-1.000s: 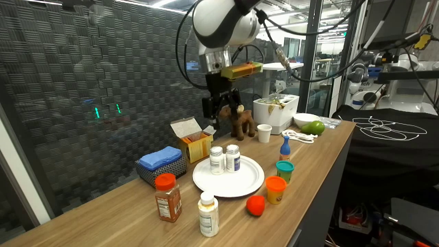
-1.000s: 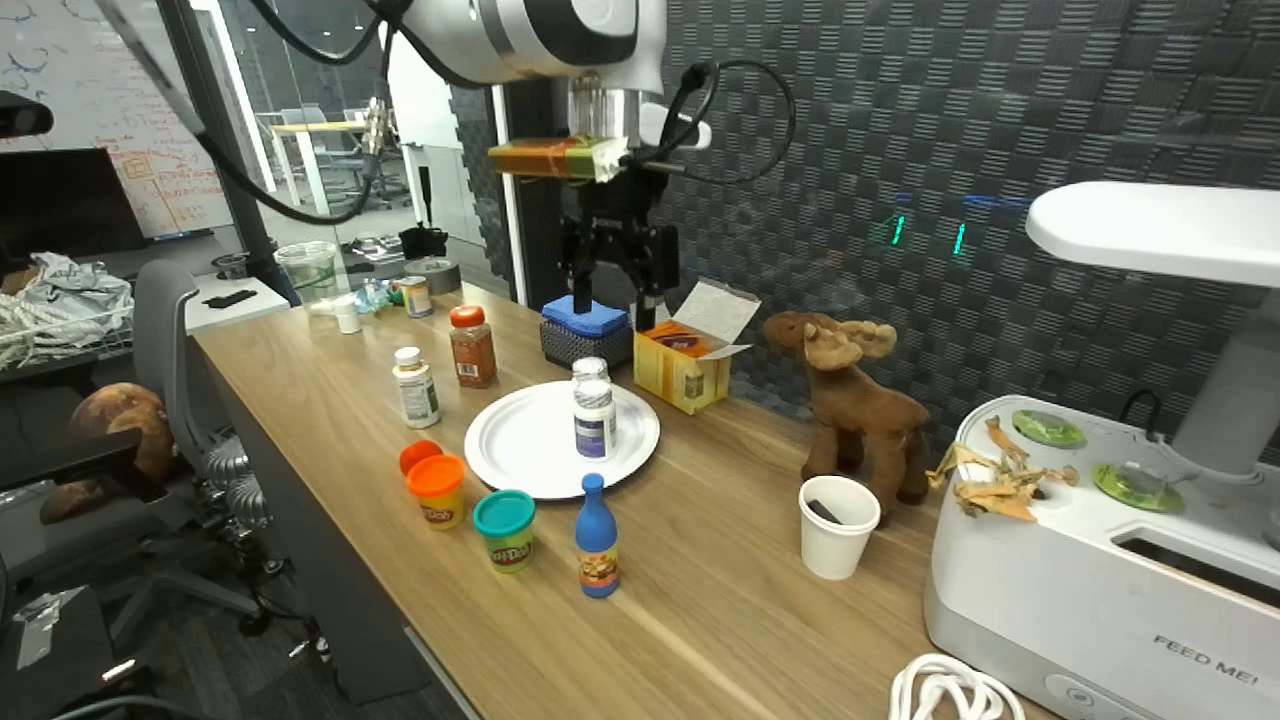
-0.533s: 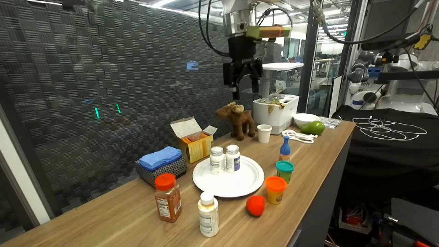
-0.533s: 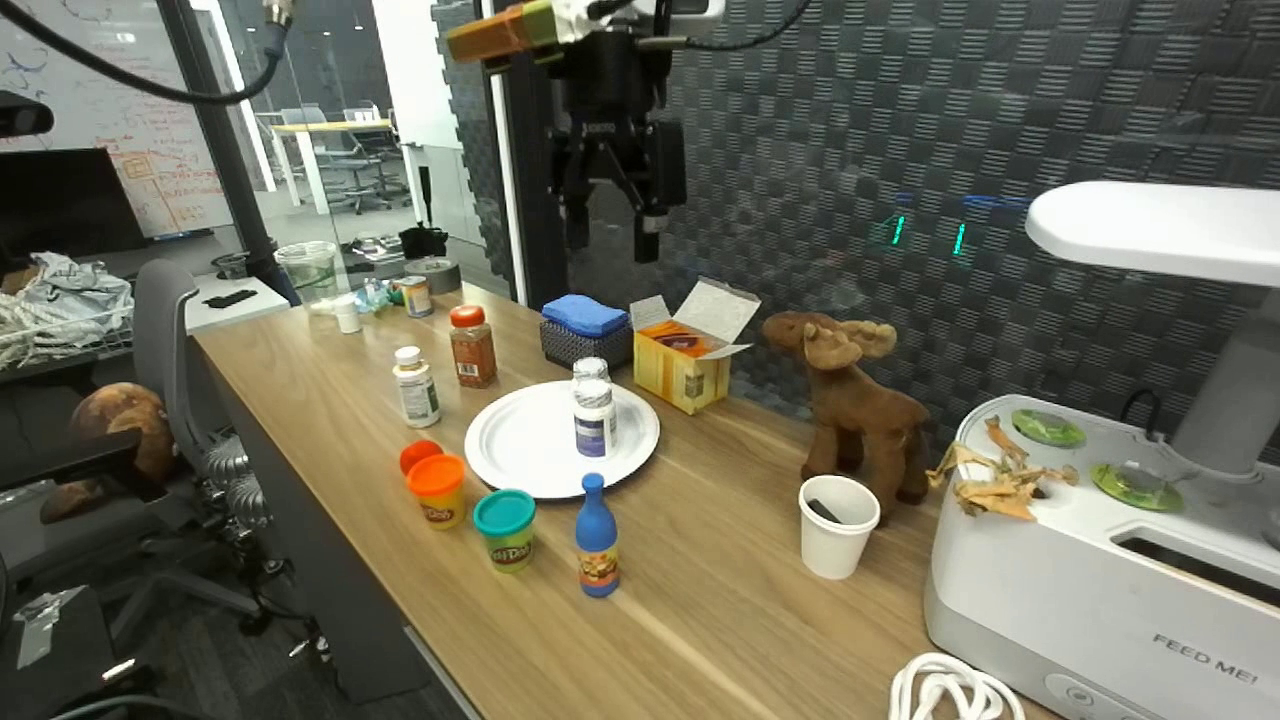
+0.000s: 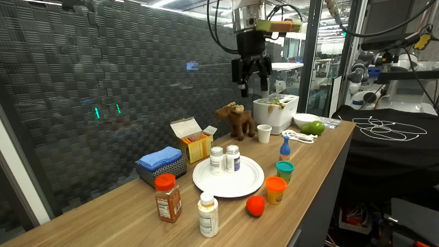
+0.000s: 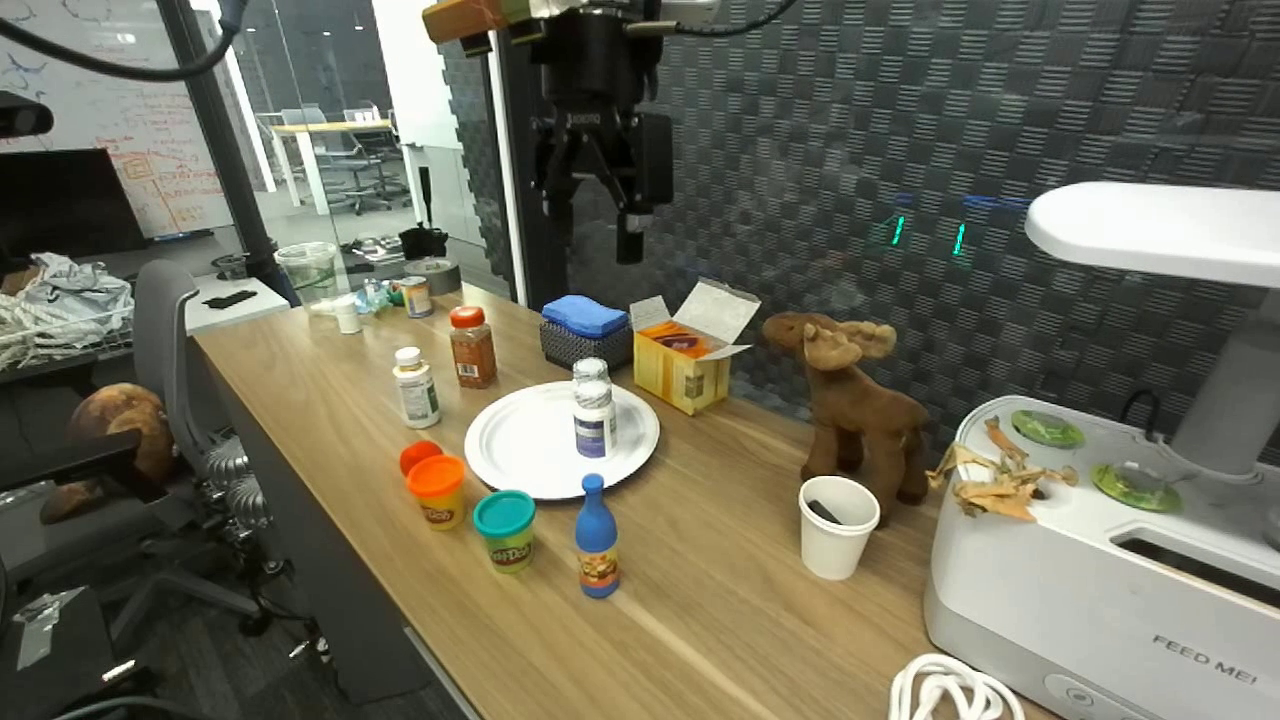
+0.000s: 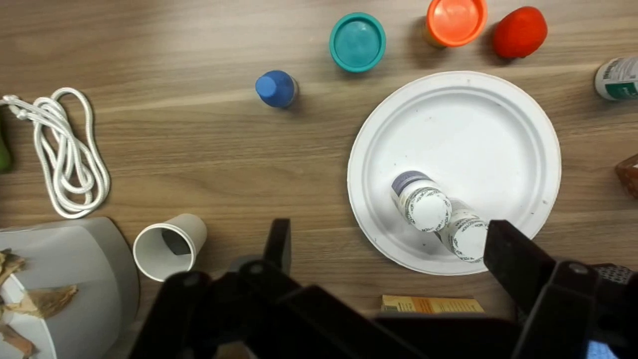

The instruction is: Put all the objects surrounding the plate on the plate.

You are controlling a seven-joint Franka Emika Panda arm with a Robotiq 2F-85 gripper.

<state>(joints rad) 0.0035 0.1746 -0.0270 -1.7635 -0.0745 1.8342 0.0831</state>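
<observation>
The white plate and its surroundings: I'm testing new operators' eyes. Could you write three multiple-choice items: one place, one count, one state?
1. How many white pill bottles stand on the plate?
A. none
B. four
C. two

2. Where does the orange-lidded tub stand?
A. on the plate
B. between the red ball-like thing and the teal-lidded tub
C. under the plate

3. How do the jaws stand?
A. open, holding nothing
B. shut on the plate
C. shut, holding nothing

1: C, the wrist view shows the pair on it, while another white bottle stands off it.
2: B, all three views show it as the middle one of the three.
3: A, in both exterior views they are spread apart with nothing between them.
</observation>
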